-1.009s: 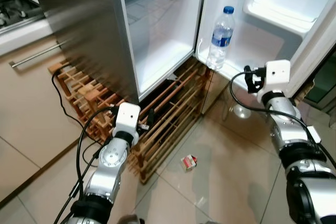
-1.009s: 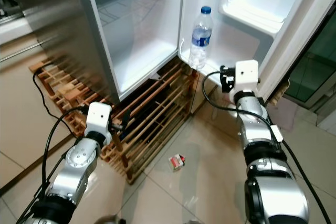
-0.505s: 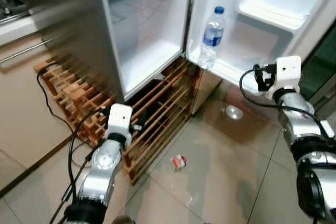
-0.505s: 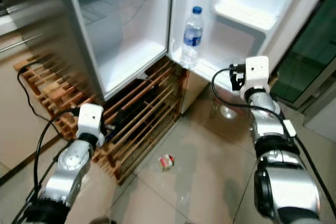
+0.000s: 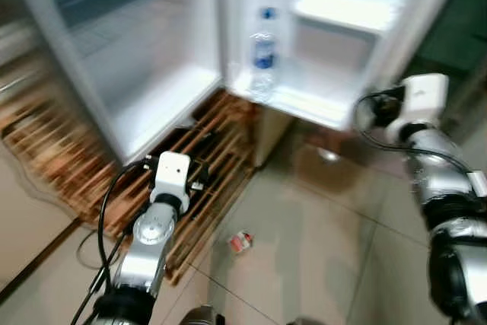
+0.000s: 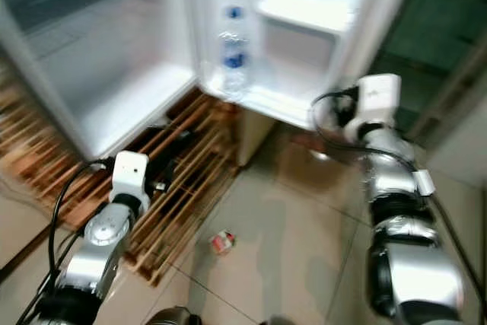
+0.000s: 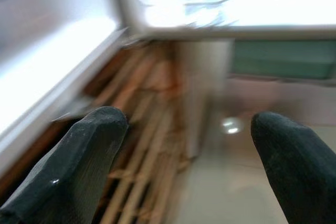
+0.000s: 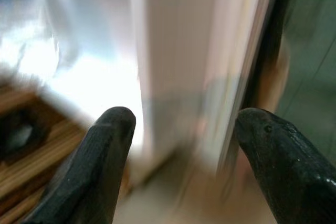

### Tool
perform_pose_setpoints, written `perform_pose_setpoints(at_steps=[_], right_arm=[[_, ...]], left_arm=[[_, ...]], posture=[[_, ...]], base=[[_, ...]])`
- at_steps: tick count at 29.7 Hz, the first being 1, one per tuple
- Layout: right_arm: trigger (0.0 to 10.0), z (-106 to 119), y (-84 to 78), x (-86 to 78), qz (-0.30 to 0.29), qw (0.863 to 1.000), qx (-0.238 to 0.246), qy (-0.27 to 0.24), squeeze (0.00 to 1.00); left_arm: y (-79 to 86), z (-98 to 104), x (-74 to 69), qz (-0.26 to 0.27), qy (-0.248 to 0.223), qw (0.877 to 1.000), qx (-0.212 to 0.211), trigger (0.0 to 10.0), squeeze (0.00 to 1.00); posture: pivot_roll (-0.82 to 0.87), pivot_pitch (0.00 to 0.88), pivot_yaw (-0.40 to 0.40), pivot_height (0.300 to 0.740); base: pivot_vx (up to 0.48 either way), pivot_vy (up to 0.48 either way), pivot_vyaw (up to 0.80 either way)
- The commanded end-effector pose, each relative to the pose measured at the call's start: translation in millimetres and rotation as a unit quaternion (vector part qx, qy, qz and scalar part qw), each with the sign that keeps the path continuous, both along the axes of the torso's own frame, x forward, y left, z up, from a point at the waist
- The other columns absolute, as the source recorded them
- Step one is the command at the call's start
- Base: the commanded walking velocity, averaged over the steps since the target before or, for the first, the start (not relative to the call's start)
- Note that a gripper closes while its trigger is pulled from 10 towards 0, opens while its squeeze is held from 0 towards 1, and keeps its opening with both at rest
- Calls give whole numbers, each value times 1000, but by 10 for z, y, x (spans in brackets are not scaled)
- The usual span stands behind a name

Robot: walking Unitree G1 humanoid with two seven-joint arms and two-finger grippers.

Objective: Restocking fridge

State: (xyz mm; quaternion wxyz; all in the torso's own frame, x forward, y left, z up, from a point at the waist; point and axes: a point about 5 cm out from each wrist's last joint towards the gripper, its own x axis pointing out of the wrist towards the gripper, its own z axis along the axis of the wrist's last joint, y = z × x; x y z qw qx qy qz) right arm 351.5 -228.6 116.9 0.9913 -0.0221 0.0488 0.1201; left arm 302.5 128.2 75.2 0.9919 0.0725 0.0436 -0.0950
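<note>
The fridge [image 5: 144,74] stands open and its compartment looks bare. A clear water bottle [image 5: 262,55] with a blue cap and label stands upright on the lower shelf of the open door [image 5: 335,51]. My left gripper [image 7: 184,145] is open and holds nothing; it hovers low over the wooden rack [image 5: 205,157] below the fridge. My right gripper [image 8: 184,140] is also open with nothing in it, held up close to the door's lower outer edge, right of the bottle. Both eye views are blurred.
A small red and white carton [image 5: 240,242] lies on the tiled floor [image 5: 319,249] between my arms. The slatted wooden rack runs along the fridge's foot to the left. A dark green glass panel [image 6: 449,43] stands behind the door at the right.
The whole picture has slid left and blurred, so the camera has swung right. The bottle still stands on the door shelf, and both grippers remain open and free.
</note>
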Motion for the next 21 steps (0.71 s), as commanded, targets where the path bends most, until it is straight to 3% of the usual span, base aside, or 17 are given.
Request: perform_pose_setpoints(at_steps=[1,4,8,10,11,13,16,21], right_arm=[[10000,175,162,47,49,999,7,-22,0],[10000,92,198,-13,60,998,-9,-11,0],[10000,-126,89,-99,35,998,-47,29,0],[10000,-126,89,-99,35,998,-47,29,0],[10000,-166,149,-144,64,996,-50,40,0],[10000,-166,149,-144,64,996,-50,40,0],[10000,-125,381,-185,142,988,-42,41,0],[10000,100,330,-14,120,992,-41,7,0]], left_arm=[[142,-95,-57,19,18,1000,10,10000,0],[152,-87,-46,18,17,1000,10,10000,0],[157,-83,-33,17,17,1000,10,10000,0],[157,-83,-33,17,17,1000,10,10000,0],[159,-82,-32,17,17,1000,10,10000,0],[159,-82,-32,17,17,1000,10,10000,0],[149,-99,-41,16,19,1000,11,10000,0],[116,-112,-65,15,18,1000,15,10000,0]], posture=[[122,49,0,740],[120,43,-1,740],[124,35,-2,740],[124,35,-2,740],[123,33,1,740],[123,33,1,740],[120,26,5,740],[126,28,-5,740]], base=[[0,0,0],[0,0,0],[0,0,0],[0,0,0],[0,0,0],[0,0,0],[0,0,0],[0,-109,0]])
